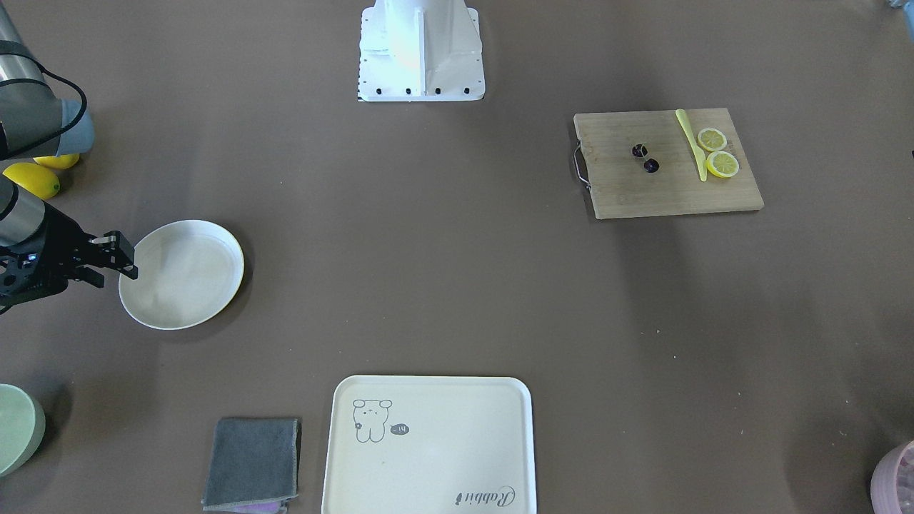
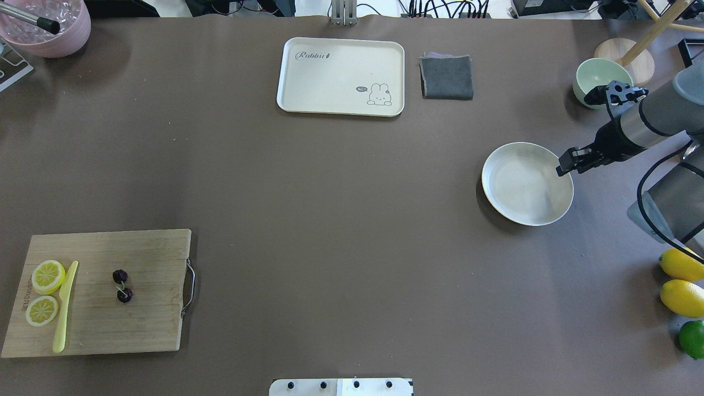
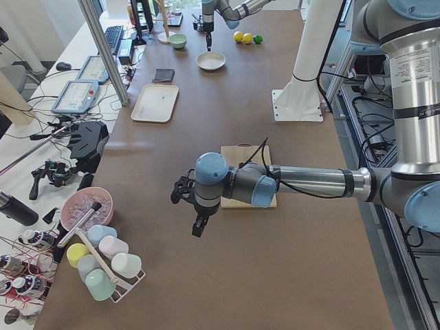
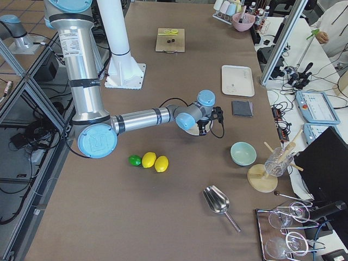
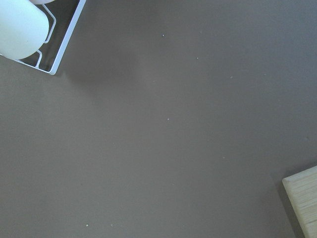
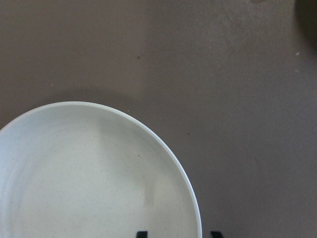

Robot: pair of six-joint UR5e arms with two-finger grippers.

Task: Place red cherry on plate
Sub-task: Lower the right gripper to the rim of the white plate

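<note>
The red cherry (image 2: 124,295), a dark joined pair, lies on the wooden cutting board (image 2: 148,324) at the table's left side; it also shows in the front-facing view (image 1: 651,166). The plate (image 2: 525,184), round and cream-white, sits with nothing in it on the right side (image 1: 182,275). My right gripper (image 2: 565,168) is at the plate's right rim. In the right wrist view its two fingertips (image 6: 141,233) stand apart, and the plate's (image 6: 74,173) rim runs between them. My left gripper (image 3: 198,227) hangs above bare table beside the board. Whether it is open or shut I cannot tell.
Two lemon slices (image 2: 48,276) and a yellow knife (image 2: 65,308) share the board. A rabbit tray (image 2: 341,77) and grey cloth (image 2: 446,77) lie at the far edge. A green bowl (image 2: 599,74) stands behind the right arm. Lemons (image 2: 682,297) and a lime (image 2: 693,338) lie near right.
</note>
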